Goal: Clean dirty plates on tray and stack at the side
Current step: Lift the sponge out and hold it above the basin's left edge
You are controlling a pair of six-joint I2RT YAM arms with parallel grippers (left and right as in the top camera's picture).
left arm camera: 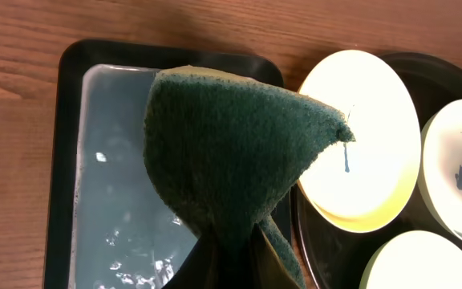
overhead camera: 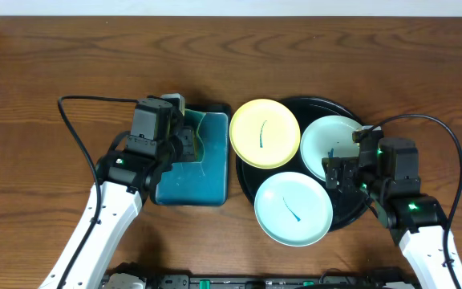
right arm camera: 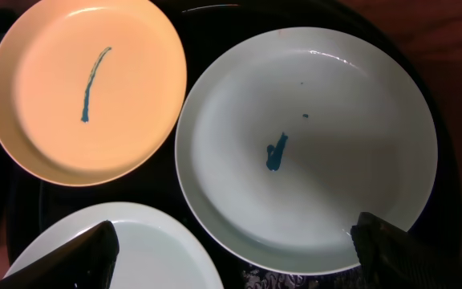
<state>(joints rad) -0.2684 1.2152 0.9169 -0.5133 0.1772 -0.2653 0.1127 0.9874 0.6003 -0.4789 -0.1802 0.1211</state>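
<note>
Dark wooden tabletop (overhead camera: 54, 48). Three dirty plates on the black tray (overhead camera: 327, 103): yellow plate (overhead camera: 265, 133) overhanging its left rim, mint plate (overhead camera: 331, 140) at the right, second mint plate (overhead camera: 293, 208) jutting over the near rim, each marked with a teal smear. Right pincer (overhead camera: 339, 175) spread wide above the near edge of the mint plate at the right, gripping nothing. Left pincer (overhead camera: 185, 138) clamped on a green sponge (left arm camera: 231, 152), hanging over the teal sponge dish (overhead camera: 191, 189) just left of the tray, water inside.

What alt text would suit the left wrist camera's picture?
A dark green sponge, pinched in the left gripper, hangs over a wet teal dish. Right of it, a smeared yellow plate rests on the black tray.
</note>
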